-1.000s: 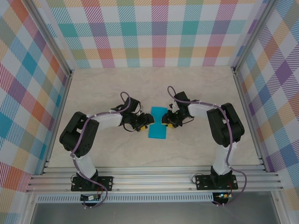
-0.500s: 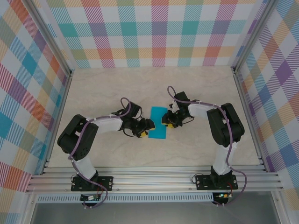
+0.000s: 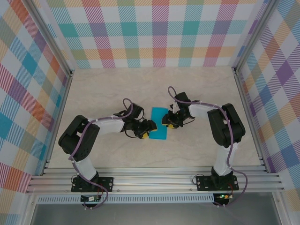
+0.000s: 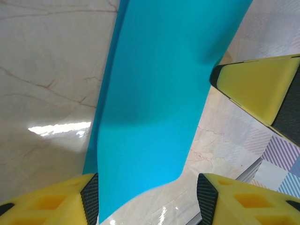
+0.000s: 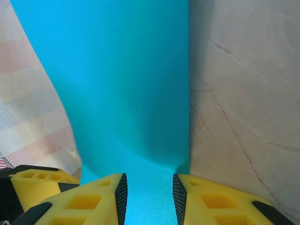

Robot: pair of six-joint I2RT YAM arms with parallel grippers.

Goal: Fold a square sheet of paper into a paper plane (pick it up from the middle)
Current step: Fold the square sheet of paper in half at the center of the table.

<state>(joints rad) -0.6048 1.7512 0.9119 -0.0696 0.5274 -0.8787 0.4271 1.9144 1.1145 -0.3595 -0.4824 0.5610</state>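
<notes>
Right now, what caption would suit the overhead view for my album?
Left pincer and right pincer at opposite edges of the teal paper sheet.

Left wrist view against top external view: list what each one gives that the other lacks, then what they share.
Left wrist: the left gripper stands with jaws apart, the near end of the square sheet of paper between them. A darker second layer edges the strip's left side, so it seems folded.
Top external: the arms whole, the right gripper at the strip's opposite long edge, the checked walls, the rail.
Both: the teal strip on the marbled table, with yellow fingers on either side.
</notes>
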